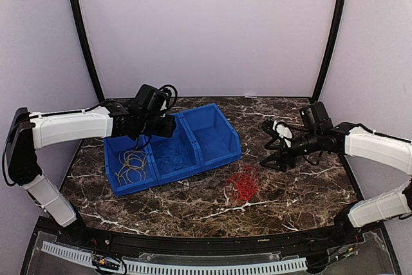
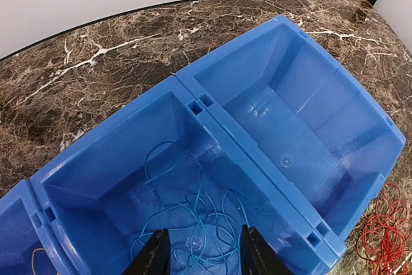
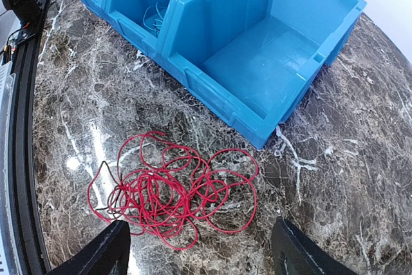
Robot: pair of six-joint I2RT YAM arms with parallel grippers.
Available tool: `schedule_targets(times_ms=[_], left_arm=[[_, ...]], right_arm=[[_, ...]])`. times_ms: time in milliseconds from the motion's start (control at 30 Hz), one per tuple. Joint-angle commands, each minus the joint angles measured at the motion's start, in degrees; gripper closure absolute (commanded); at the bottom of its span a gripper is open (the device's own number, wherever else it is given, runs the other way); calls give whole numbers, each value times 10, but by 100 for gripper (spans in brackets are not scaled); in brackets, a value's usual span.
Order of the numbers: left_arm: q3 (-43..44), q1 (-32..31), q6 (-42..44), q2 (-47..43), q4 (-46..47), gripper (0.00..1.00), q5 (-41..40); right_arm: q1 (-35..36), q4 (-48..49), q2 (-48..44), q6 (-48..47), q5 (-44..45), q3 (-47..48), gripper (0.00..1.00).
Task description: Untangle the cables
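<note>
Top view: sorting by colour.
Fingers apart, left gripper [image 2: 203,252] hung over the blue cable [image 2: 199,223] in its bin [image 2: 122,140], right gripper [image 3: 209,252] over the red cable [image 3: 164,191].

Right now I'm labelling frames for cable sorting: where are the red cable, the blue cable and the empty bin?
red cable [image 3: 151,201], right wrist view, dense middle of the bunch.
blue cable [image 2: 196,227], left wrist view, middle of its loose coils.
empty bin [image 2: 283,133], left wrist view, its bare floor.
</note>
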Motion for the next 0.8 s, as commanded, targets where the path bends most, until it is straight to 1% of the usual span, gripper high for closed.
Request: schedule_targets(times_ms=[0, 100, 167, 233, 267, 300, 333, 367, 467, 600, 667, 767], left_arm=[[8, 3, -11, -33, -2, 61, -8], [-11, 3, -7, -65, 23, 60, 14], [-34, 2, 0, -92, 56, 59, 57], [-65, -1, 13, -121, 100, 59, 123], [-88, -2, 17, -130, 135, 59, 140], [-101, -7, 30, -150, 154, 59, 178], [-124, -11, 36, -158, 188, 59, 195], [-136, -22, 51, -173, 203, 59, 219], [-172, -56, 80, -188, 248, 59, 233], [-179, -110, 114, -160, 253, 59, 226], [-177, -127, 112, -136, 254, 59, 221], [-168, -137, 73, -95, 259, 59, 224]], right_arm=[[-2, 15, 3, -8, -5, -3, 23], [-2, 12, 6, -13, -8, -2, 23], [-2, 8, 9, -18, -10, 0, 23], [-2, 3, 10, -26, -13, -1, 23], [-2, 0, 11, -33, -14, 0, 23], [-2, -3, 12, -38, -15, 0, 24], [-2, -6, 13, -45, -15, 2, 24], [-2, -11, 16, -50, -15, 4, 24], [-1, -21, 32, -58, -14, 11, 26], [0, -24, 63, -52, 0, 21, 29], [1, -23, 84, -46, 9, 28, 30], [3, -33, 122, -43, 9, 47, 32]])
